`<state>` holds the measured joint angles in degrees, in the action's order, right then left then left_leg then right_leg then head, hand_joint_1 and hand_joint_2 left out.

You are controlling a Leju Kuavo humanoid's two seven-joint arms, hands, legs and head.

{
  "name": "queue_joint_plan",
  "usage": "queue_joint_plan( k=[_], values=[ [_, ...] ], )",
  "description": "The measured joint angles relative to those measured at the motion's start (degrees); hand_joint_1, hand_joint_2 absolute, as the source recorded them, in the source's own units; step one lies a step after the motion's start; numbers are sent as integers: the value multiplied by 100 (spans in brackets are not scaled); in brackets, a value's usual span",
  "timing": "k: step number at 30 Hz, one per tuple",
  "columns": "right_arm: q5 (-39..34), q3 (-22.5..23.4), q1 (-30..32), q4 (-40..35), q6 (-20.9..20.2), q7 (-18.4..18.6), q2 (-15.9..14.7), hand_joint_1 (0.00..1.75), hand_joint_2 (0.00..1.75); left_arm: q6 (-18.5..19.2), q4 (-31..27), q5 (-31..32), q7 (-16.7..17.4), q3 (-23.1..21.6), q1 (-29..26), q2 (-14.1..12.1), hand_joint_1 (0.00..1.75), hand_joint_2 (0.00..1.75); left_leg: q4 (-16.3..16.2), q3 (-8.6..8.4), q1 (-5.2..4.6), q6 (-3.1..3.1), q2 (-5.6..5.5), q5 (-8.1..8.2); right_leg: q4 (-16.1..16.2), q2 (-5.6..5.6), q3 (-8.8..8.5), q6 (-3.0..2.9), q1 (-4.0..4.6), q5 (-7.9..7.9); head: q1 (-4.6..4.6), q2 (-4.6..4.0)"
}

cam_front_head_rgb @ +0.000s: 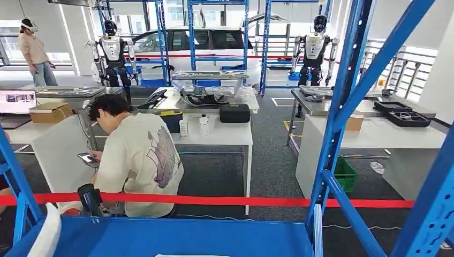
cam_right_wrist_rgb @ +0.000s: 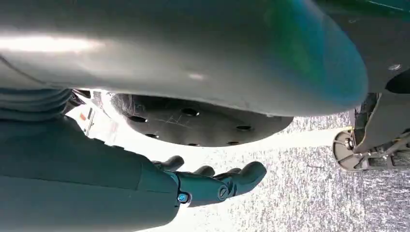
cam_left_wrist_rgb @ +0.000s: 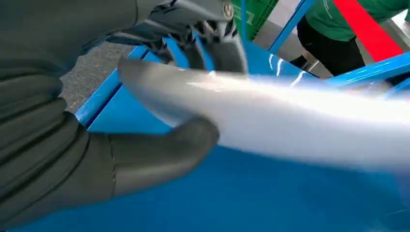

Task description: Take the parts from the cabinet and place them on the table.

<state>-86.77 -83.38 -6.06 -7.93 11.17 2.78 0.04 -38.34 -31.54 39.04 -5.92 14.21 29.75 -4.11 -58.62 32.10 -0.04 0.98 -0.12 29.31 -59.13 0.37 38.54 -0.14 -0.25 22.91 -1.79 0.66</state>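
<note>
Up front, head view: blue cabinet shelf [cam_front_head_rgb: 176,235] low in frame, a white part [cam_front_head_rgb: 47,235] at its left end; a seated person [cam_front_head_rgb: 136,160] beyond red tape [cam_front_head_rgb: 225,201].

Left wrist view — left hand [cam_left_wrist_rgb: 145,111] grips the blurred white part [cam_left_wrist_rgb: 300,121], thumb one side, dark fingers [cam_left_wrist_rgb: 222,46] the other, just above the shelf.

Right wrist view — right hand [cam_right_wrist_rgb: 212,181] holds nothing, fingers loosely extended over grey floor [cam_right_wrist_rgb: 329,193].

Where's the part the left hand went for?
The pale part is in the left hand, thumb under it and fingers over it, just above the blue cabinet shelf; head view shows its end at lower left.
</note>
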Motion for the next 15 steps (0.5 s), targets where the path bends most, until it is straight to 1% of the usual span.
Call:
queue_joint_plan(
  k=[6, 15],
  values=[
    [4, -76, 0, 0, 0, -7, 0, 0, 0, 0, -33, -17, -103, 59, -61, -54, 175, 175, 0, 2, 0, -1, 0, 1, 0, -1, -1, 0, 0, 1, 0, 0],
    [11, -87, 1, 0, 0, -7, 0, 0, 0, 2, -116, -66, -148, 114, -121, -109, 175, 175, 0, 0, 0, -1, 0, 1, 0, 0, -3, 0, -1, 1, 0, 0]
  ],
)
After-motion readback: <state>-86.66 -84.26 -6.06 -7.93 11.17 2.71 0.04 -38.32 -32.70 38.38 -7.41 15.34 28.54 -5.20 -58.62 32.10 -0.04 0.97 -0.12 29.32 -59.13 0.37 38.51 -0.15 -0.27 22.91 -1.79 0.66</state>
